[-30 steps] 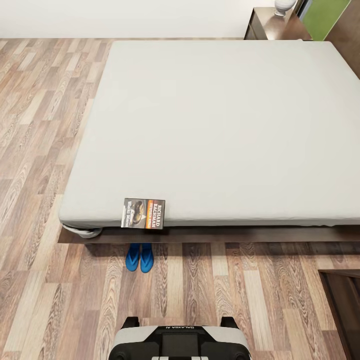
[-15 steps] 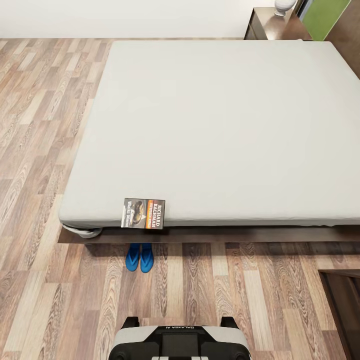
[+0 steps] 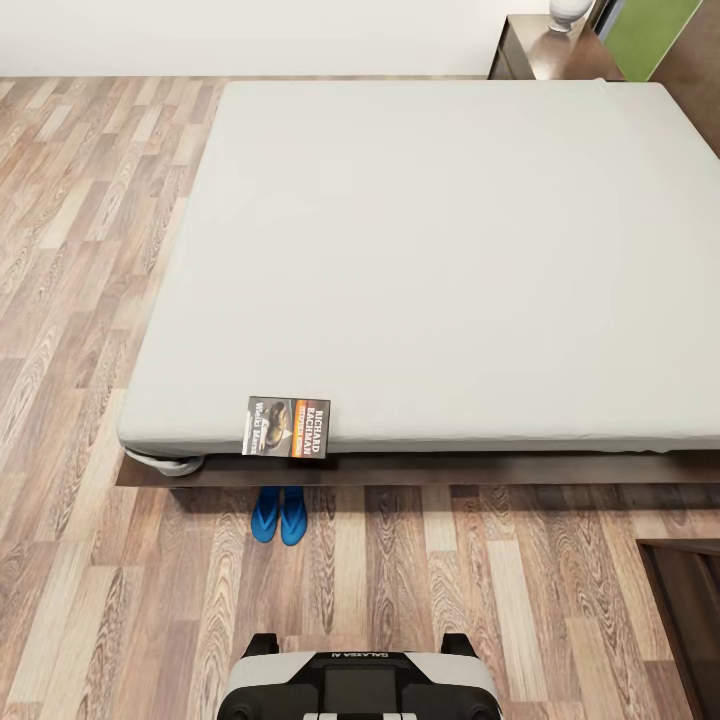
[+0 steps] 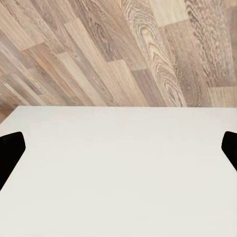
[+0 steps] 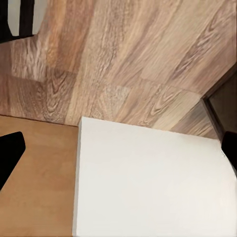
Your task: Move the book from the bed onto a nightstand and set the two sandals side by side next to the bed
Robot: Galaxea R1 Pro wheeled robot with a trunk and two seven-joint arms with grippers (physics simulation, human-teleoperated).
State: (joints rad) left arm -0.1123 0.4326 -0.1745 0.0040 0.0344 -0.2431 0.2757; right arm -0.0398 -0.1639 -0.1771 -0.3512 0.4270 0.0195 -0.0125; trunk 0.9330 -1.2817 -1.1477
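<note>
Book [image 3: 287,427] sits at the near edge of the bed [image 3: 440,260], overhanging slightly. Both sandals [image 3: 279,515] lie side by side on the floor [image 3: 90,560] just below it, partly under the frame. Nightstand [image 3: 545,48] at far corner. Left gripper [image 4: 118,150] and right gripper [image 5: 118,148]: fingertips spread wide, probably open, holding nothing.
</note>
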